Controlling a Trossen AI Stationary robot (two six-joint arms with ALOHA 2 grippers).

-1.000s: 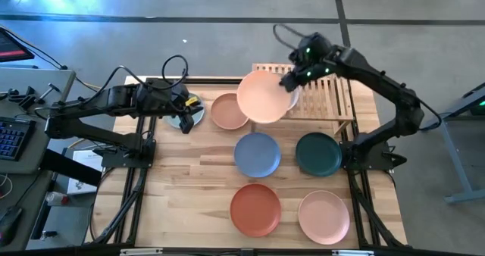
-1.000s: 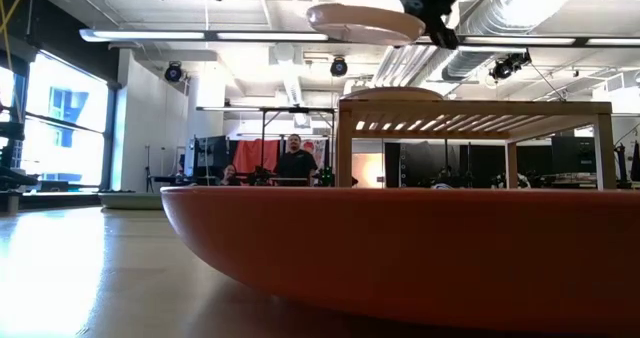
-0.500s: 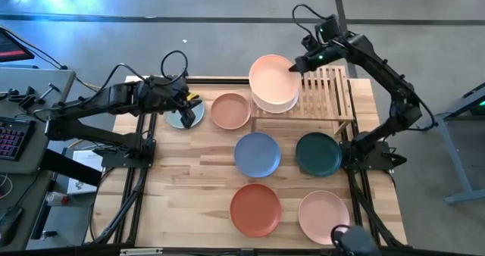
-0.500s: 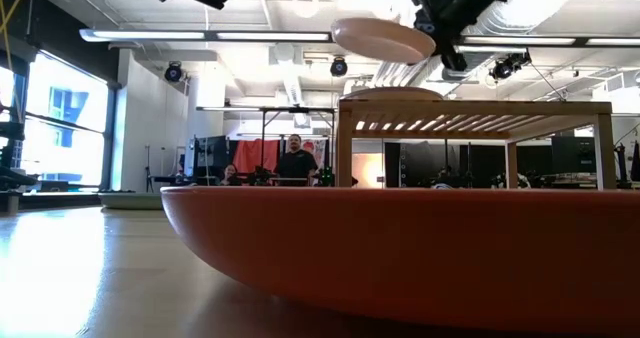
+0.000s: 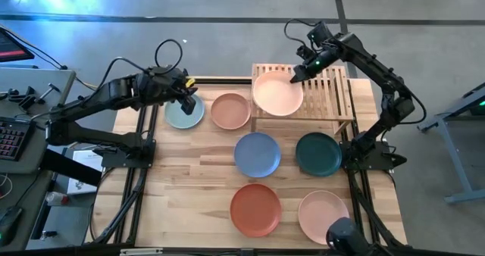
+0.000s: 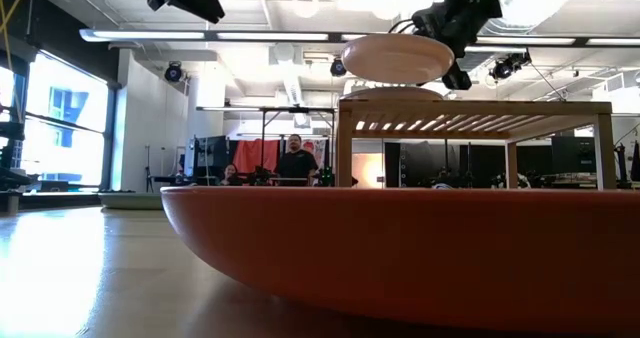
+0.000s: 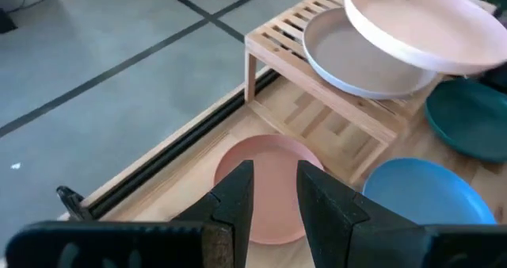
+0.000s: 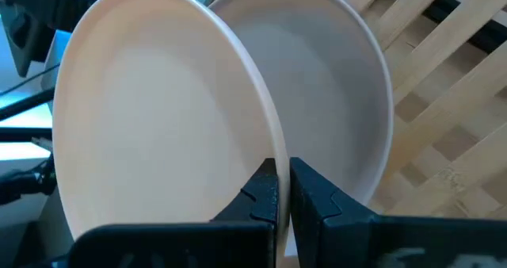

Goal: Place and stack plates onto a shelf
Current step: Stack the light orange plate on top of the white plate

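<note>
My right gripper [image 5: 295, 76] is shut on a cream plate [image 5: 277, 94], held over the left half of the wooden shelf [image 5: 333, 97]. A grey-beige plate [image 7: 360, 58] rests on its base on the shelf slats just below. My left gripper [image 5: 188, 98] hovers open and empty at the far left, above the pale teal plate [image 5: 180, 116] and next to the peach plate [image 5: 229, 110]. The blue [image 5: 257, 154], dark green [image 5: 318, 154], terracotta [image 5: 255, 209] and pink [image 5: 323, 216] plates lie flat on the table. My right gripper pinches the cream plate's rim [image 8: 268, 145] between its two fingers, one on the upper face and one on the underside. The fingers slant down from the table's far right side. The plate [image 6: 398, 58] hangs nearly level, clear above the grey-beige plate.
The right half of the shelf [image 7: 277, 42] is bare slats. The terracotta plate [image 6: 400, 248] fills the low view's foreground. A black frame rail runs along the table's far edge [image 5: 220, 80]. A person [image 6: 296, 165] stands far off in the room beyond.
My right gripper has carried the cream plate toward the table's right and far edge and downward, from beside the shelf to above the grey-beige plate, and the plate has levelled out. My left gripper has swung a little toward the far edge, staying open.
</note>
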